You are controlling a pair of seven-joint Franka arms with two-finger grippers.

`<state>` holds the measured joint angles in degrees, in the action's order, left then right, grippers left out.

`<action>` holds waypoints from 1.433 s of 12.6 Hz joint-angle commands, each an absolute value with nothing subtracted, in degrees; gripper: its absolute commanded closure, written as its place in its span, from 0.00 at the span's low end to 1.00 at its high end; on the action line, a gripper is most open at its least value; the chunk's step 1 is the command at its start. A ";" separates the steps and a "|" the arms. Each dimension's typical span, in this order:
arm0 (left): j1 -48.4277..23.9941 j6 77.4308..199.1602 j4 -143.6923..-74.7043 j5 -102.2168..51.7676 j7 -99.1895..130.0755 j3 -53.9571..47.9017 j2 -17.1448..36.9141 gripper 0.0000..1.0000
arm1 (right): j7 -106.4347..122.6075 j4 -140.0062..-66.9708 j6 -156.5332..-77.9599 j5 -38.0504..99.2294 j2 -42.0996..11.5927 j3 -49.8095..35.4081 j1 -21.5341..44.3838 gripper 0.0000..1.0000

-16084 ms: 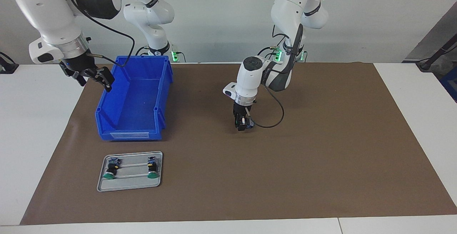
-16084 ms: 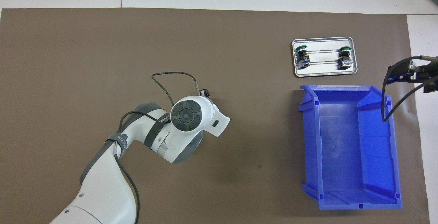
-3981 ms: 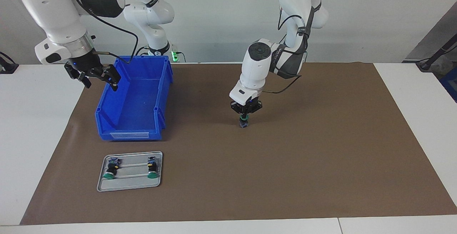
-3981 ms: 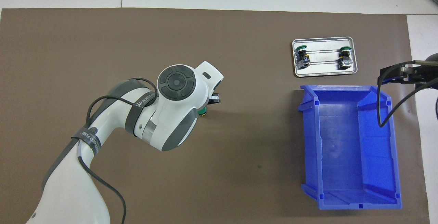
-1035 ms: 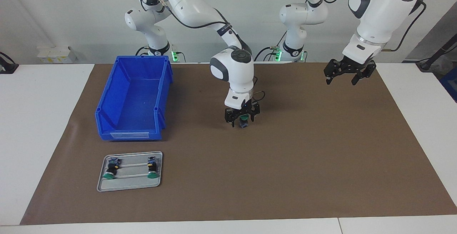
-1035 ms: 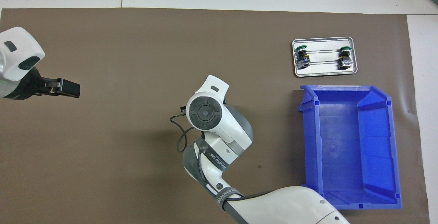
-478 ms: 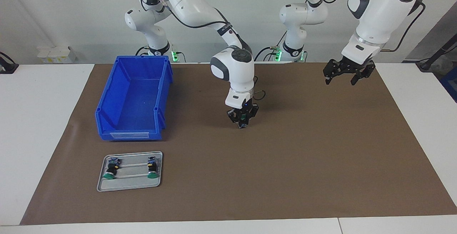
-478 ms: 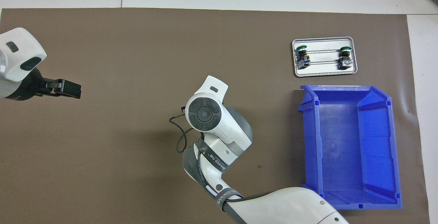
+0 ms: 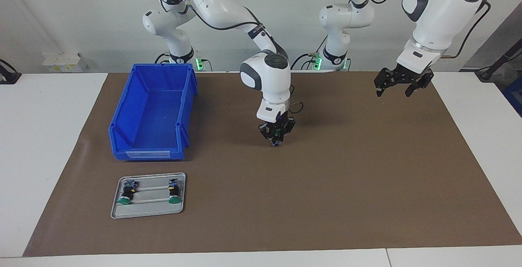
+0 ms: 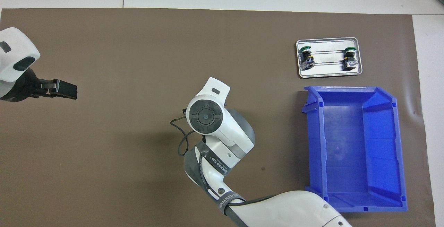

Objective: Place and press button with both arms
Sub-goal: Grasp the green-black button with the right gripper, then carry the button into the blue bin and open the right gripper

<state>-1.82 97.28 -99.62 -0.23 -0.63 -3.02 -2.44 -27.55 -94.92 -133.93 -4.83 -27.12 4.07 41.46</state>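
Button (image 9: 276, 142) upright mid-mat, pinched in closed right gripper (image 9: 277, 135). Left gripper (image 9: 399, 86) spread wide, empty, raised over left-arm end. Blue bin (image 9: 140, 108) empty; label unreadable. Tray (image 9: 148, 212) holds two green-capped buttons (image 9: 124, 195).

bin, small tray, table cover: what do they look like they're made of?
Blue bin: looks like moulded plastic, semi-gloss, going by the uniform colour, ribbed corners and soft highlights.
Small tray: probably metal, maybe aluminium; pale grey, dull sheen, rolled rim.
Table cover: matte brown sheet, no glare, a slight ripple at one edge; paper or thin felt, cannot tell which.
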 commanded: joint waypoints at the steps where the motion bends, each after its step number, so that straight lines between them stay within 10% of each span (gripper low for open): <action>1: -1.14 98.26 -102.04 -0.09 -0.70 -3.43 -4.48 0.00 | -27.95 -95.80 -128.43 -5.01 -19.54 3.78 37.63 1.00; 9: -1.14 98.26 -102.04 -0.09 -0.70 -3.43 -4.48 0.00 | -12.33 -98.51 -111.29 -4.39 -4.14 3.78 14.35 1.00; 18: -1.14 98.26 -102.04 -0.09 -0.70 -3.43 -4.48 0.00 | -2.02 -130.67 -133.83 0.43 4.92 3.78 3.52 1.00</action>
